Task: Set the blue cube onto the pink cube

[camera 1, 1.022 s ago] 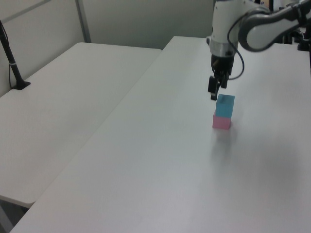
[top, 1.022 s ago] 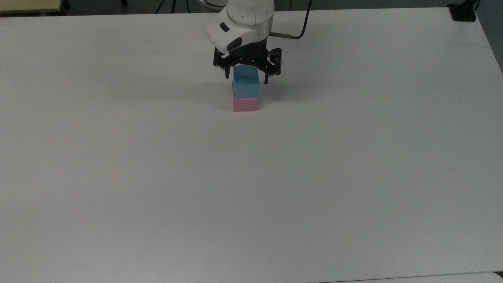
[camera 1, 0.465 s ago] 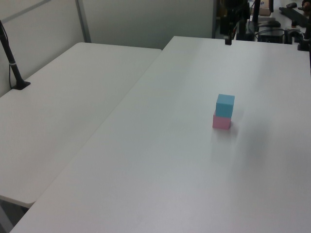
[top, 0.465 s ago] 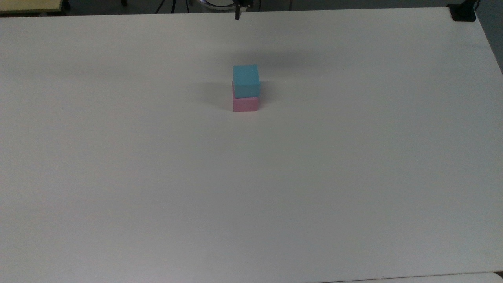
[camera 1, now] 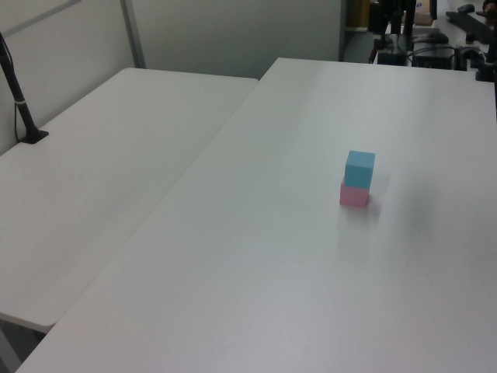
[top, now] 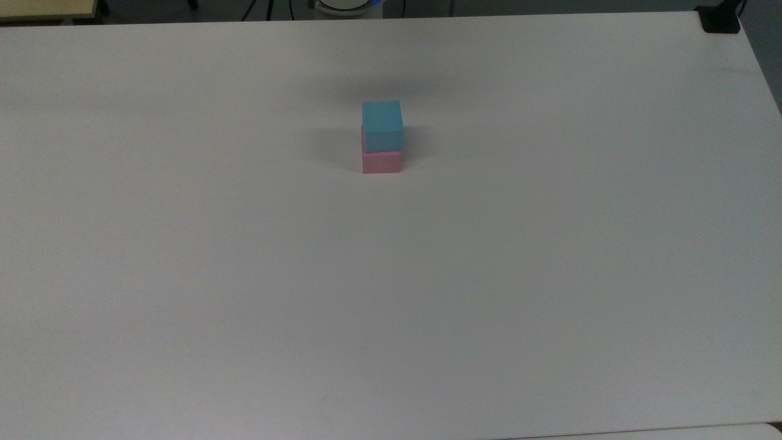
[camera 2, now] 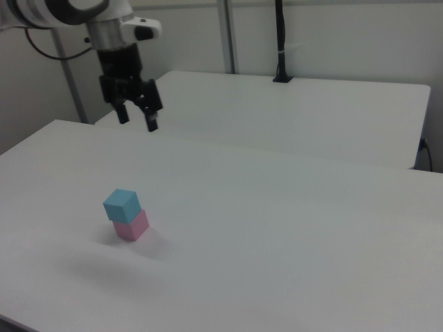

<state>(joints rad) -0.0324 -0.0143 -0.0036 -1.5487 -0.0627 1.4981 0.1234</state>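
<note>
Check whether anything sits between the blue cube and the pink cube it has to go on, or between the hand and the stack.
Nothing visible does. The blue cube already rests directly on the pink cube. The hand hangs open above the white table, apart from the stack, with bare tabletop between them.

Franka arm (camera 2: 66, 10) enters from right view's upper left, white links bending down into dark wrist section. Gripper (camera 2: 136, 116) hangs from it, pointing downward with slight tilt toward right view's right. Two black fingers (camera 2: 150, 119) spread apart, gap between them bare, nothing held. Gripper raised high, well apart from tabletop below, touching nothing. Black cable (camera 2: 43, 47) loops beside arm's upper link at right view's left edge.
</note>
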